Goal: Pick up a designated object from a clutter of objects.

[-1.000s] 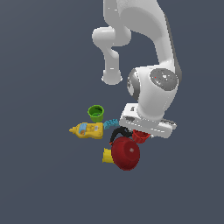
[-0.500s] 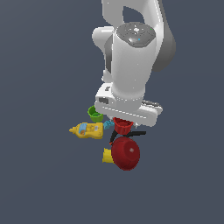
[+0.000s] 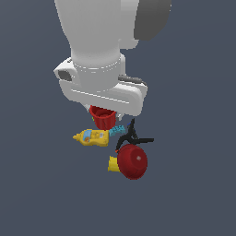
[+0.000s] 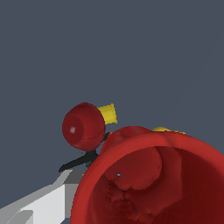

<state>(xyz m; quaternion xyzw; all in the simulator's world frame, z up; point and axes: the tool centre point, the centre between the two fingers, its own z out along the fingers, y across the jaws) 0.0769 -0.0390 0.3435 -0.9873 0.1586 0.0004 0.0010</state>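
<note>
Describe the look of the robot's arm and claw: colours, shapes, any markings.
The arm is glossy white, built of thick rounded segments, with a dark grey patch near its top. A flat white block sits at the wrist. One pale grey claw finger shows; a short dark grey cable is visible at the right of the hand.

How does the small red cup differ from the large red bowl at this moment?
The red cup sits high, right under the gripper, opening upward; the red bowl lies low among the toys, its rounded outside showing. The cup is tapered with a rim; the bowl is a smooth dome. The bowl looks larger. Both are red.
</note>
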